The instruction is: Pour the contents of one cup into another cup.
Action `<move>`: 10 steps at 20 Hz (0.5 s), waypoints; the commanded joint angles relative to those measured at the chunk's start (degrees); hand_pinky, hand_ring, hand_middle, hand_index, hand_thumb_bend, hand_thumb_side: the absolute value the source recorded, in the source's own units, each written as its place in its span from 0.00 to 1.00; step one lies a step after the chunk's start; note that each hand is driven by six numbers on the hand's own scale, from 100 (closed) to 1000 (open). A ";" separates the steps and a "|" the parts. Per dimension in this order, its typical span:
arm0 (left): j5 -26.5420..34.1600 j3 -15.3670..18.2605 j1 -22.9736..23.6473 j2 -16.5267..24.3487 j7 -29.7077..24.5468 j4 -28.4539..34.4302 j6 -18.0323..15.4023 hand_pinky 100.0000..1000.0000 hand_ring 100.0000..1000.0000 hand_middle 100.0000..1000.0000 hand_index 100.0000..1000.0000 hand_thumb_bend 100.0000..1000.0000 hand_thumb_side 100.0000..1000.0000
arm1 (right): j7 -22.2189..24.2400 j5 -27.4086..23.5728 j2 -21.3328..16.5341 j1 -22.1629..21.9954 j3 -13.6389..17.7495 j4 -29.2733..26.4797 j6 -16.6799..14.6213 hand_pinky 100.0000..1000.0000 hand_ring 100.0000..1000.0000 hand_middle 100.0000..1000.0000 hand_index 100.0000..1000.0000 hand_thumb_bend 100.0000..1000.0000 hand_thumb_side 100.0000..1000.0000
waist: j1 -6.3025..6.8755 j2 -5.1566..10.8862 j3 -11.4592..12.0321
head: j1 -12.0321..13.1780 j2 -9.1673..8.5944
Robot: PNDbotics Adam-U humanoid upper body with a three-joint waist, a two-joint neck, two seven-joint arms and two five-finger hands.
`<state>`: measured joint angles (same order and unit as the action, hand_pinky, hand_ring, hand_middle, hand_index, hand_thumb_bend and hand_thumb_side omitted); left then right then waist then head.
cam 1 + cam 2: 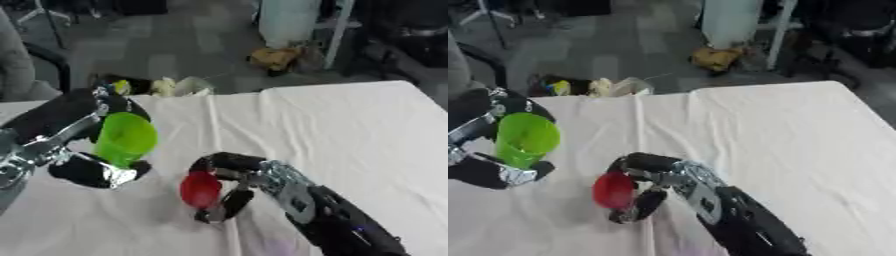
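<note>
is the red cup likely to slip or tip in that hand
The red cup looks small, smooth plastic, so probably light and somewhat slippery. The right hand curls round it, so it seems unlikely to tip. It looks tilted sideways, so any contents might spill.

Both views look down from the robot's head at the table, facing forward toward the far floor. They sit close to the near work area. They share almost the whole scene; the right eye view is shifted slightly.
</note>
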<state>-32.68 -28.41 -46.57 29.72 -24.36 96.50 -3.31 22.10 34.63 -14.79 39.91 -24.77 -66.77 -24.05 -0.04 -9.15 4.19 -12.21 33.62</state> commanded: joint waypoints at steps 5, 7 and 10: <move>-2.38 -2.08 -2.60 0.47 -6.18 -1.33 -3.11 0.10 0.15 0.28 0.69 0.08 0.09 | 0.23 -0.04 -0.14 1.51 0.10 -0.27 -0.42 0.83 0.85 0.21 0.65 0.00 0.24 | 0.34 1.04 -0.39 | 0.05 -0.41; -2.49 -2.39 -2.91 0.31 -7.22 -1.92 -3.55 0.10 0.15 0.28 0.69 0.08 0.09 | 0.21 -0.04 -0.09 1.48 0.09 -0.21 -0.42 0.83 0.85 0.21 0.64 0.00 0.24 | 0.39 1.05 -0.49 | 0.13 -0.41; -2.65 -2.94 -3.31 -0.01 -8.57 -3.10 -4.06 0.10 0.15 0.28 0.69 0.08 0.10 | 0.24 0.00 0.03 1.46 0.01 -0.08 -0.46 0.83 0.85 0.21 0.64 0.00 0.24 | 0.49 1.06 -0.63 | 0.24 -0.39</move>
<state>-34.98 -31.55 -48.50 29.54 -32.26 93.38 -7.14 22.29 34.63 -14.42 40.16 -24.81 -66.45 -24.35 0.28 -9.15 3.55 -12.14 33.62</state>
